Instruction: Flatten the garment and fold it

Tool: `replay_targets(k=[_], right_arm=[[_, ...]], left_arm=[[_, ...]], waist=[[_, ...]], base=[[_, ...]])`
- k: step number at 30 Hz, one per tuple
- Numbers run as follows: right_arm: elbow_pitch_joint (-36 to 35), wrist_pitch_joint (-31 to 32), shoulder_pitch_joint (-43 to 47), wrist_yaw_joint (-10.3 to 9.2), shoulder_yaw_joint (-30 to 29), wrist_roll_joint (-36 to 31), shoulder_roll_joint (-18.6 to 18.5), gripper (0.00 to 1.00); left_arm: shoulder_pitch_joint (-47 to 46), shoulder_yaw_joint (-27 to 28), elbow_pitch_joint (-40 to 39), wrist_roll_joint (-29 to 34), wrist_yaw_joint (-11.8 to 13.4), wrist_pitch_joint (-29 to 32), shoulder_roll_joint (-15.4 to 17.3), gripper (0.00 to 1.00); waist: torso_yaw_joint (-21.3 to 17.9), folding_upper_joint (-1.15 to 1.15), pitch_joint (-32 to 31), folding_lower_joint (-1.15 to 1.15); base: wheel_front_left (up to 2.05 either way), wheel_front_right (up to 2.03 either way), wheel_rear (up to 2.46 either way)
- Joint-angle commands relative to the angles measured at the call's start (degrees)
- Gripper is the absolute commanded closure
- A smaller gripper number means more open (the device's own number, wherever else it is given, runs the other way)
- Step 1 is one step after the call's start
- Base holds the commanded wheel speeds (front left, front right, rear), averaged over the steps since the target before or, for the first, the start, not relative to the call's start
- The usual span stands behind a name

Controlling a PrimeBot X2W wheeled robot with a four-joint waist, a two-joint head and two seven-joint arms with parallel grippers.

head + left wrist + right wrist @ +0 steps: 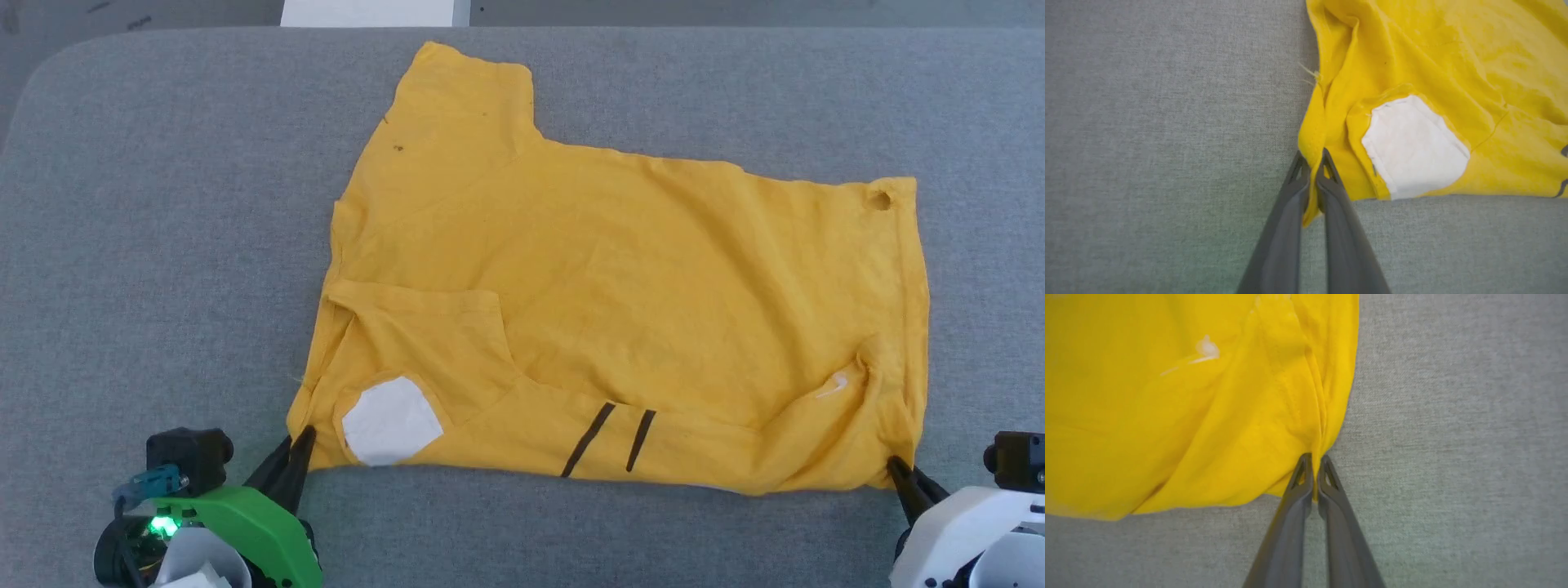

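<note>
**T-shirt (620, 294) spread flat, both near corners pinched**

The mustard-yellow T-shirt lay spread across the grey cloth surface (163, 245), collar end toward my left and hem toward my right, with its near edge running between my two pincers.

Far left: my left pincer (298, 441) was pressed together on the near-left corner of the shirt. In the left wrist view the two dark fingers (1290, 228) met with a thin fold of yellow cloth between their tips. A loose thread (1308, 72) stuck out from the shirt's edge a little beyond the tips.

Just right of that grip, a white patch (390, 420) sat on a flap folded over the body of the shirt. Well behind it, one sleeve (469, 90) pointed toward the far edge of the surface, with a dark speck (398, 149) near its left side.

Middle: two short dark stripes (588, 439) slanted side by side close to the near edge. The cloth there was lightly creased.

Right: a small hole (879, 200) showed at the far-right corner by the hem. Nearer me, a pale smear (833, 385) marked a bunched fold.

Far right: my right pincer (894, 465) was closed on the near-right corner. The right wrist view showed gathered pleats of yellow cloth running down into the fingertips (1327, 477), which were pressed tight on it.
</note>
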Motion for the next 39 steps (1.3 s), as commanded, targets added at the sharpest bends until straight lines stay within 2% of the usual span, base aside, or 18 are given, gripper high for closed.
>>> replay_targets(k=[1, 8, 15, 20, 24, 25, 26, 27, 33, 36, 39], right_arm=[[-0.2, -0.26, -0.97, -0.08, 0.07, 0.18, 0.15, 1.0], [-6.82, 1.22, -0.85, -0.08, -3.46, 1.67, -2.39, 1.0], [-11.76, 7.83, 5.19, -0.08, -7.59, 3.53, -2.54, 1.0], [-10.98, 9.96, 9.52, -0.08, -8.69, 2.64, -2.06, 1.0], [-7.98, 8.35, 10.0, -0.08, -7.85, 2.93, -1.07, 1.0], [-7.18, 7.73, 9.72, -0.08, -7.61, 2.84, -0.87, 1.0], [-6.59, 7.18, 9.43, -0.08, -7.39, 2.77, -0.73, 0.95], [-6.0, 6.55, 9.02, -0.08, -7.1, 2.61, -0.59, 0.0], [-5.52, 3.06, 6.97, -0.08, -6.07, 2.64, -0.22, 0.0], [-7.33, -0.4, 5.46, -0.08, -6.14, 1.77, -0.18, 0.0], [-9.47, -5.39, 2.6, -0.08, -6.73, 0.08, -0.03, 0.0]], left_arm=[[-0.07, 0.38, -0.14, -0.65, -0.03, -0.47, 0.25, 1.0], [2.98, 2.79, -5.41, -5.65, -0.45, -0.33, -0.06, 1.0], [12.2, 4.69, -10.4, -10.92, 2.62, 3.8, 1.64, 1.0], [16.78, 4.07, -10.36, -13.39, 3.58, 4.18, 0.01, 1.0], [16.25, 2.91, -7.46, -14.39, 1.97, 2.96, -2.32, 1.0], [15.76, 2.47, -6.3, -14.61, 1.35, 2.84, -2.87, 0.93], [15.26, 2.19, -5.39, -14.6, 0.95, 2.66, -3.23, 0.64], [14.59, 2.0, -4.39, -14.55, 0.5, 2.2, -3.73, 0.0], [12.54, 3.12, -3.57, -13.87, -0.73, -0.87, -4.42, 0.0], [11.63, 5.99, -6.49, -11.59, -0.41, -4.33, -2.68, 0.0], [8.42, 9.44, -10.42, -6.85, 0.64, -7.82, 0.62, 0.0]], waist=[[-0.04, 0.0, -0.8, 0.0], [0.53, 0.0, -3.6, 0.0], [1.4, 0.0, -5.46, 0.0], [1.94, 0.0, -5.7, 0.0], [2.36, 0.0, -6.01, 0.0], [2.42, 0.0, -6.2, 0.0], [2.45, 0.0, -6.38, 0.0], [2.46, 0.0, -6.64, 0.0], [2.3, 0.0, -7.76, 0.0], [1.75, 0.0, -7.42, 0.0], [1.31, 0.0, -5.86, 0.0]], base=[[0.0, 0.0, 0.0], [0.0, 0.0, 0.0], [0.0, 0.0, 0.0], [0.0, 0.0, 0.0], [0.0, 0.0, 0.0], [0.0, 0.0, 0.0], [0.0, 0.0, 0.0], [0.0, 0.0, 0.0], [0.0, 0.0, 0.0], [0.0, 0.0, 0.0], [0.0, 0.0, 0.0]])
